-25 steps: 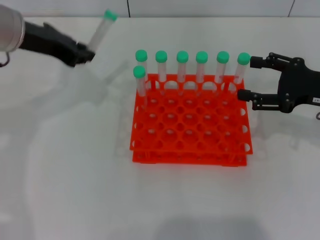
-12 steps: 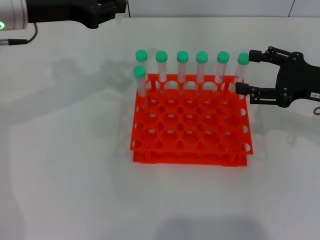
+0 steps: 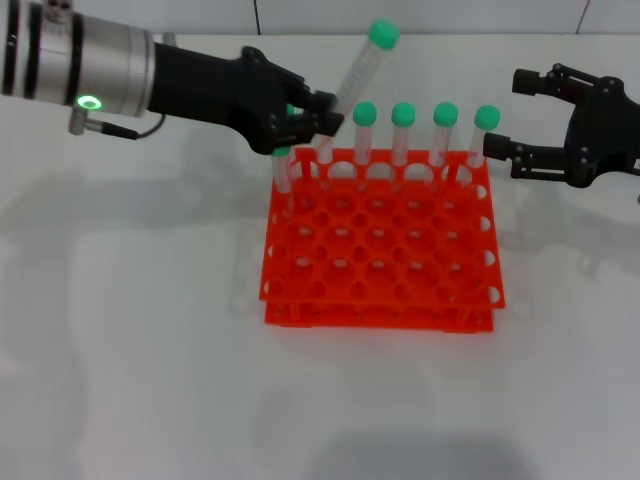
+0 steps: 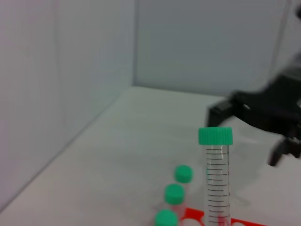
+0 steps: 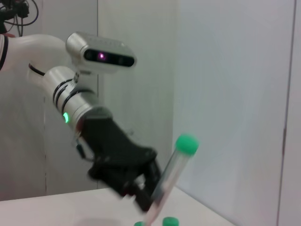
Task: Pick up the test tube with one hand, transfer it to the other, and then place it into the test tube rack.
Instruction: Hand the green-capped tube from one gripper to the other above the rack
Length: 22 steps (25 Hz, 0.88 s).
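Note:
My left gripper, black and unlabelled on the silver arm with a green ring light, is shut on the lower end of a clear test tube with a green cap. It holds the tube tilted above the back left corner of the orange-red test tube rack. The tube also shows in the left wrist view and in the right wrist view, held by my left gripper. My right gripper is open and empty, just beyond the rack's back right corner.
Several green-capped tubes stand in the rack's back row, and one stands in the second row at the left. The rack's other holes hold nothing. White tabletop surrounds the rack, with a wall behind it.
My left arm has swung in from the far left with the tube, to above the rack's back left corner. My right gripper has shifted slightly up and right, still open.

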### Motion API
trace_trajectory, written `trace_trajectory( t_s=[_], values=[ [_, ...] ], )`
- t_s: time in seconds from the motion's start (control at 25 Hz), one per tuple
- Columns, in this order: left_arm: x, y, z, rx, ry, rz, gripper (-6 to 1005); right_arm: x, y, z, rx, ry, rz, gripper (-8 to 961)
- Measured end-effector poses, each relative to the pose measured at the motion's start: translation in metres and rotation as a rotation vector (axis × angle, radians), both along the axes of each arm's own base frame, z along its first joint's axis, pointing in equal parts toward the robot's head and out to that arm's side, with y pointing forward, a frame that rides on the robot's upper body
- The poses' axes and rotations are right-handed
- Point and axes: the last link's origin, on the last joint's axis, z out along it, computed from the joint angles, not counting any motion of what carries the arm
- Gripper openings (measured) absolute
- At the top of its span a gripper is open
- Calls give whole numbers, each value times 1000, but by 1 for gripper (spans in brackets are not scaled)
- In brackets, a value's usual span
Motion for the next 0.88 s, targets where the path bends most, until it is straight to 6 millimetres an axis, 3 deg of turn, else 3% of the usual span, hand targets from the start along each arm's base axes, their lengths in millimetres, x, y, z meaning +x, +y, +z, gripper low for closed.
trace_trajectory(
  t_s=[0.4,0.88],
  values=[
    [8,-12,-27,-52,5,-42,223,-3,5,5,-11,15,-15,851],
    [0,-12,-24,-38,6,-6,231,-11,10,28,-160,113,-105,850]
  ],
)
